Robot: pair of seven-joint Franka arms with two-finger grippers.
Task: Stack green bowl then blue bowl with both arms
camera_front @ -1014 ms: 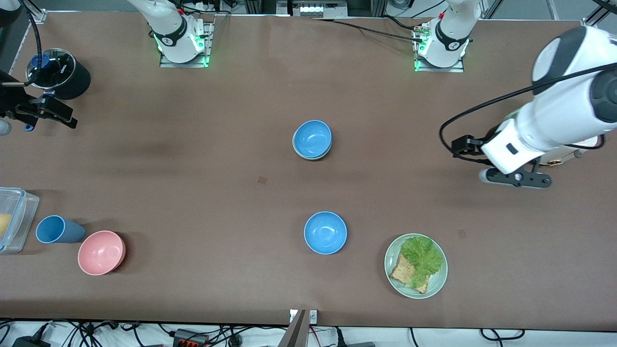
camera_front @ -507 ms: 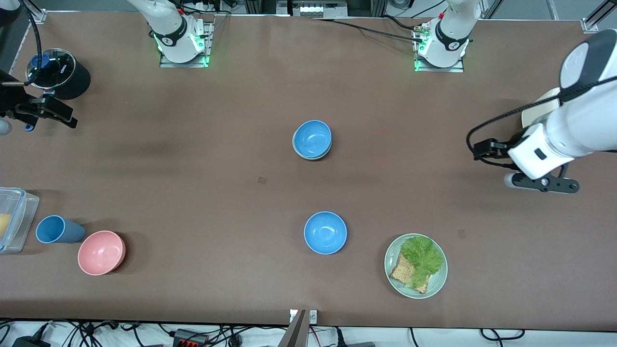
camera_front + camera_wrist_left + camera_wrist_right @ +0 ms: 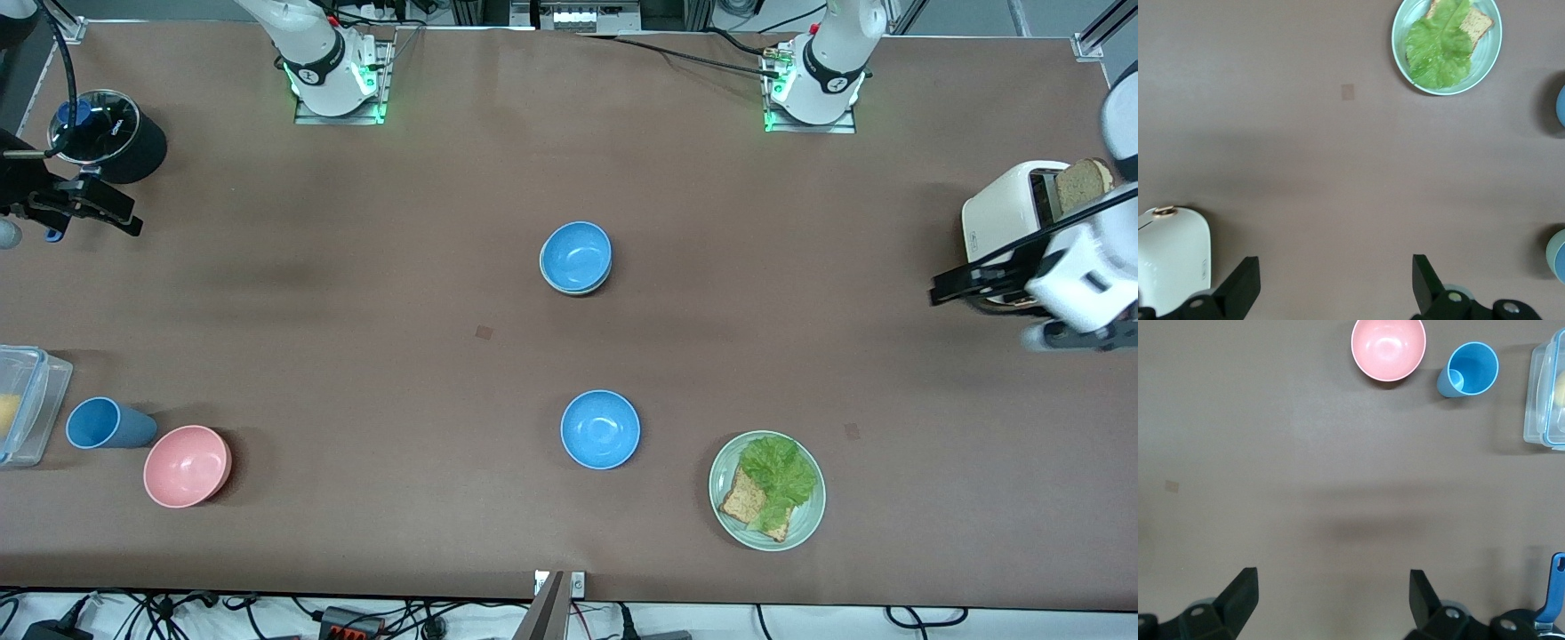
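Green bowl [image 3: 576, 286]: small, round, pale mint; only a thin crescent of its rim shows under the blue bowl nested in it, mid-counter, between the two arm bases and farther from the front camera than the lone blue bowl.
Blue bowl (stacked) [image 3: 576, 255]: bright blue, plain, glossy inside; seated inside the green one, sitting level.
Blue bowl (loose) [image 3: 600, 428]: same make, standing alone and upright, nearer the front camera, beside the plate.
Handling, my guess: light, stiff plastic, unlikely to break; smooth walls may slip, so pinch the rim, one finger inside and one outside.
Progress, my guess: green-then-blue stack looks done.
Left pincer [image 3: 1331, 290]: jaws spread wide, holding nothing, up over the left arm's end of the counter next to the toaster.
Right pincer [image 3: 1331, 607]: jaws wide apart, empty, over the right arm's end of the counter near the black jar.
Plate [image 3: 725, 467]: pale green, wider than the bowls, carrying lettuce [image 3: 779, 476] and bread [image 3: 742, 503].
Toaster [image 3: 1000, 218]: white, a slice standing in its slot.
Pink bowl [image 3: 187, 466]: touching or just beside the blue cup [image 3: 105, 423], which stands upright.
Clear box [image 3: 25, 400]: at the counter's edge by the cup.
Black jar [image 3: 111, 135]: glass-lidded, near the right arm's base.
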